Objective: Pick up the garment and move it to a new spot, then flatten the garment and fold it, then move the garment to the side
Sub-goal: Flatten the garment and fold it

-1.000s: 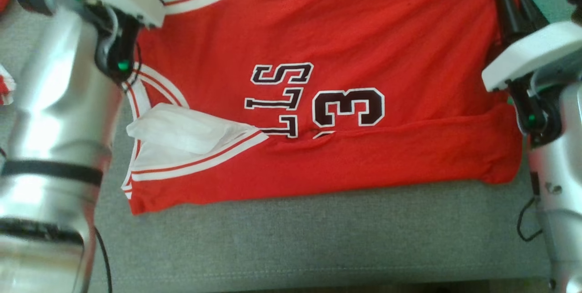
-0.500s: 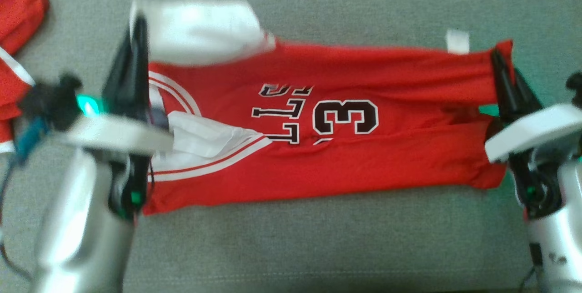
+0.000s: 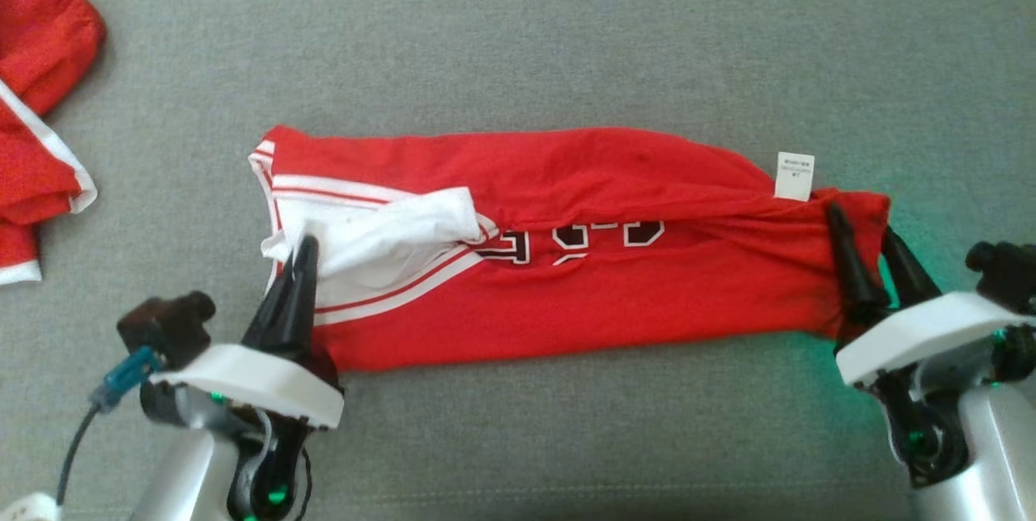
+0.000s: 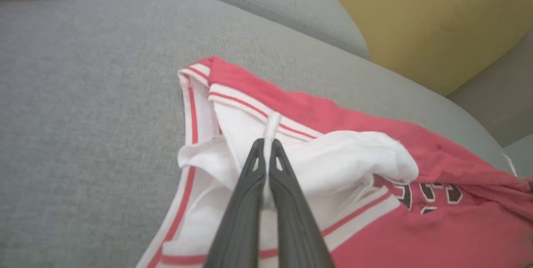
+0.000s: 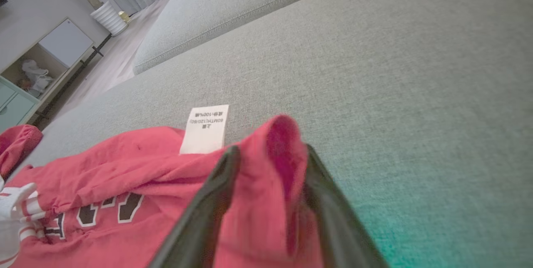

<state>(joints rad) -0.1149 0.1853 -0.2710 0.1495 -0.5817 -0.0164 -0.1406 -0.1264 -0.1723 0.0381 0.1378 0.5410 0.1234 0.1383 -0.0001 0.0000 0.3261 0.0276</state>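
Observation:
The garment, a red jersey with white trim and dark lettering, lies folded lengthwise into a long band on the grey sofa seat. My left gripper is at its left end, shut on a pinch of the white fabric by the armhole. In the left wrist view the left gripper has both fingers pressed together. My right gripper is at the garment's right end, fingers apart, with the red hem standing loosely between them. A white care label sticks up beside the right gripper.
Another red and white garment lies bunched at the seat's far left. A yellow cushion and a grey cushion border the seat. Bare grey seat stretches beyond the garment and in front of it.
Both grippers drew the garment's far edge toward me, folding it over into a narrow band. The right gripper's fingers have parted. The head camera has also shifted.

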